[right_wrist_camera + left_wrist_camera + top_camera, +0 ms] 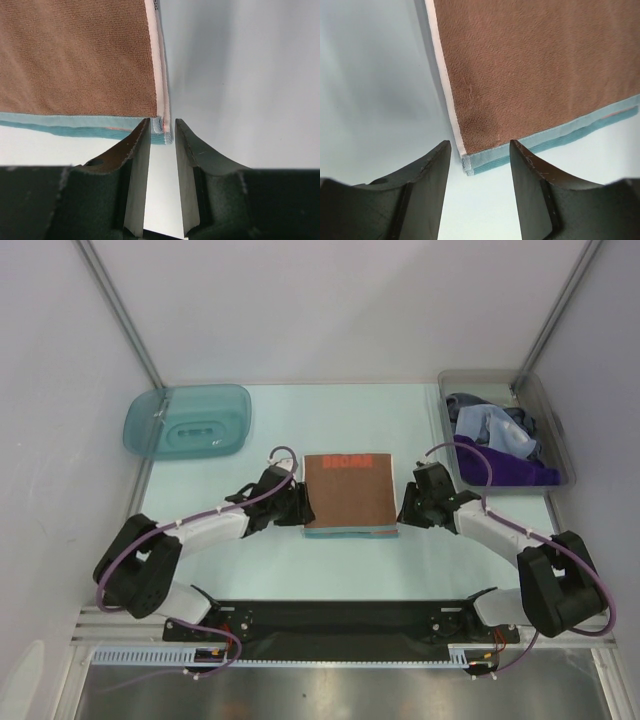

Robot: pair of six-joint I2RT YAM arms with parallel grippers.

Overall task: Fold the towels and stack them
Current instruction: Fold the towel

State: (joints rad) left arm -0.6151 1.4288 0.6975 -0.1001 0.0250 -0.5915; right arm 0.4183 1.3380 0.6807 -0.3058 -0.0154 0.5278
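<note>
An orange-brown towel with red print (350,492) lies folded flat at the table's middle. A teal-blue hem layer shows along its near edge. My left gripper (300,508) is open at the towel's near-left corner; in the left wrist view (480,150) the corner (466,162) lies just beyond the tips, untouched. My right gripper (405,508) is at the near-right corner; in the right wrist view (163,122) its jaws stand narrowly apart with the towel's (75,55) corner just at the tips. A purple towel (505,465) and a grey-blue one (490,422) lie crumpled in the bin.
The clear grey bin (447,380) stands at the back right. A teal plastic tray (187,420) lies right side up at the back left. White walls and metal posts close in the table on three sides.
</note>
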